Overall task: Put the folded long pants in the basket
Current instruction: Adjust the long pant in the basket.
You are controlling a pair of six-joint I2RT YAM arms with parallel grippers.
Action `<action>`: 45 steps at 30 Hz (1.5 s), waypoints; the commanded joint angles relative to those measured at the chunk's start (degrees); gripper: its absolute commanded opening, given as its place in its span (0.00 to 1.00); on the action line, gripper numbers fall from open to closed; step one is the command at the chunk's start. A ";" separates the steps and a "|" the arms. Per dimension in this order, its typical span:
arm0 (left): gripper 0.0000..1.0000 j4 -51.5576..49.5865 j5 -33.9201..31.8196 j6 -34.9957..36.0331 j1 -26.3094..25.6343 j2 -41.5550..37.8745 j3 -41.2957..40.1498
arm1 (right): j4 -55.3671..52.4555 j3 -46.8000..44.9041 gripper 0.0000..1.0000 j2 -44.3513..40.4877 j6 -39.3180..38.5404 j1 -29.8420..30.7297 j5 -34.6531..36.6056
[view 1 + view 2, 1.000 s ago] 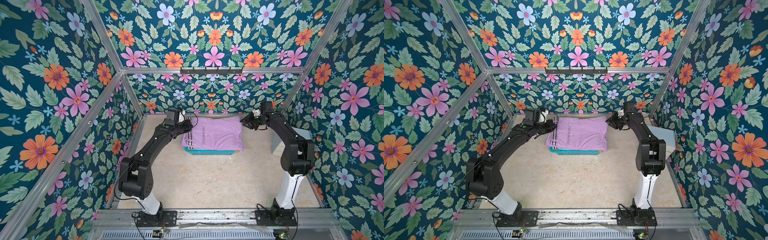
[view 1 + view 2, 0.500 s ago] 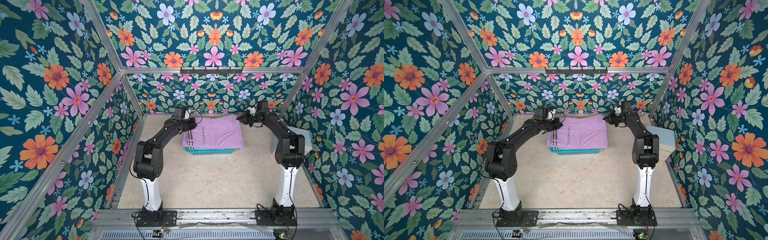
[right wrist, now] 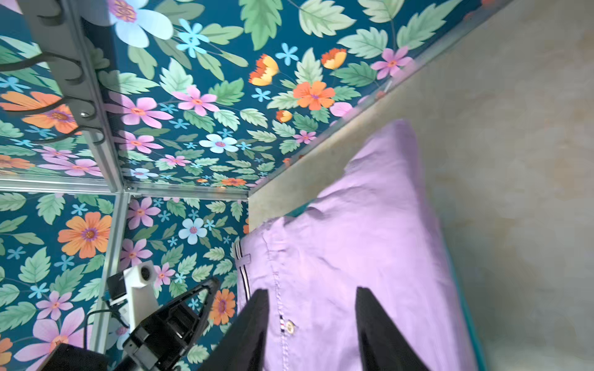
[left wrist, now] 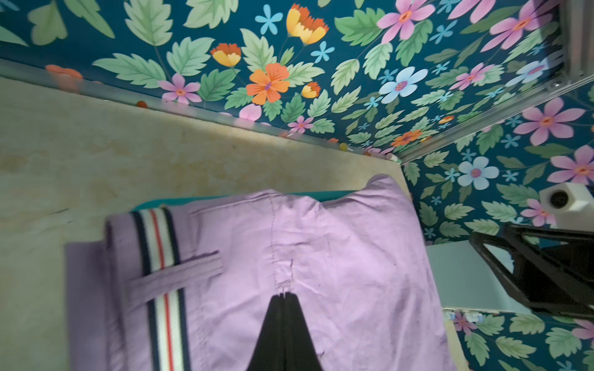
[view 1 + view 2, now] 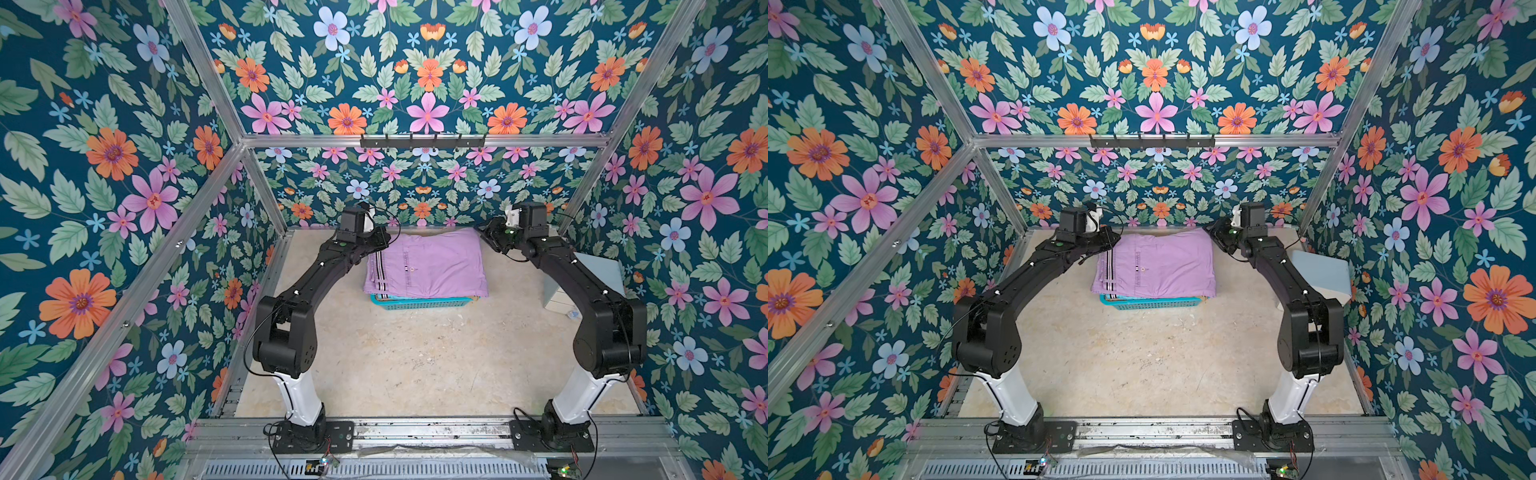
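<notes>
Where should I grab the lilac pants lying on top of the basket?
Probably the striped waistband end of the lilac pants: pinch it from the robot's left, where the thick folded layers overhang the basket rim.

Lilac pants [image 5: 428,266] covering basket [image 5: 419,304] interior; only near wall showing. Right arm [image 5: 561,266] blocking part of pale-blue box [image 5: 606,266].

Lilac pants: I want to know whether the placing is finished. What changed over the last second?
The left arm and right arm swung their elbows up and inward half a second ago, then sank back outward. The left gripper is shut and the right gripper open, both near the far corners of the lilac pants; no grasp or release shows. The pants stayed draped over the basket.
</notes>
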 commanded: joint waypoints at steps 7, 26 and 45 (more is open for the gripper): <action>0.00 5.06 -1.62 -5.26 -2.73 13.25 9.45 | 12.05 14.61 0.15 20.36 10.09 12.49 8.56; 0.00 5.15 -3.89 -2.81 6.97 6.84 2.53 | 7.55 0.73 0.04 7.89 2.41 -1.71 7.08; 0.00 12.73 -15.49 -2.69 -10.10 -10.75 -27.21 | 10.14 -18.39 0.03 -1.24 0.72 17.69 18.51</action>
